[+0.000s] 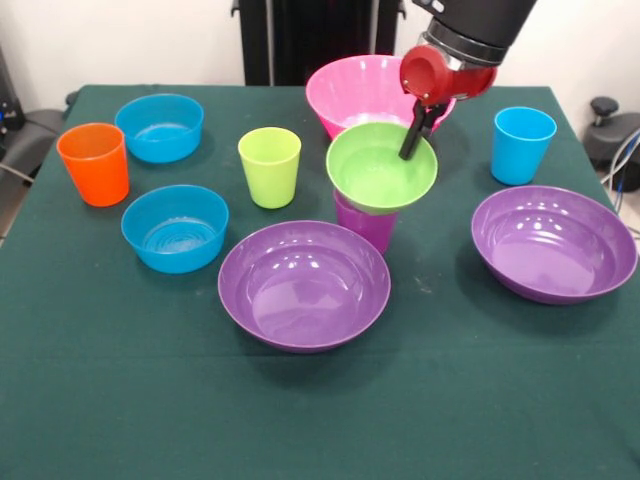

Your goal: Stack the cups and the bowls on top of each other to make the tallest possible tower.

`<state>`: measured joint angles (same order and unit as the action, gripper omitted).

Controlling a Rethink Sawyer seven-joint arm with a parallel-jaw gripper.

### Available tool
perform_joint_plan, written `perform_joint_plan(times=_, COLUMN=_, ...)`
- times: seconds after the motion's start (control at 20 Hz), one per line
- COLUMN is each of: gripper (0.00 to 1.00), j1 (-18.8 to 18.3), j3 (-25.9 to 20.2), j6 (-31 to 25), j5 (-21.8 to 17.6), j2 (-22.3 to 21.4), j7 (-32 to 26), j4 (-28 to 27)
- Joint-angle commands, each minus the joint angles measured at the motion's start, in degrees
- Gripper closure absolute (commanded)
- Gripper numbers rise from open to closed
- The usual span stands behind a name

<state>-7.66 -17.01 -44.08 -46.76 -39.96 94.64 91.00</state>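
One small green bowl is seen held mouth-up, tilted slightly toward the camera, over the upright purple cup at mid-table, its far rim pinched by the closed gripper in front of the pink bowl.

The green bowl is held over the purple cup near the centre of the green-clothed surface. The hand reaches down from twelve o'clock, one dark finger touching the bowl's far rim at its two o'clock edge. Behind stands the pink bowl. At nine o'clock of the green bowl stands the lime green cup; at seven o'clock, a wide purple bowl.
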Motion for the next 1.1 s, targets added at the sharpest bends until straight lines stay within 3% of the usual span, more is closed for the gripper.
perform_joint_plan(times=0.05, gripper=1.00, j1=1.67, j3=0.96, j6=3.06, j5=-2.55, j2=1.99, j7=2.85, j4=1.72)
perform_joint_plan(times=0.75, gripper=1.00, j1=3.43, j3=3.45, j6=2.06, j5=-2.12, j2=2.69, j7=3.42, j4=0.86)
perform_joint_plan(times=1.1, gripper=1.00, j1=2.79, j3=2.89, j6=4.71, j5=-1.17, j2=3.63, j7=3.68, j4=1.43)
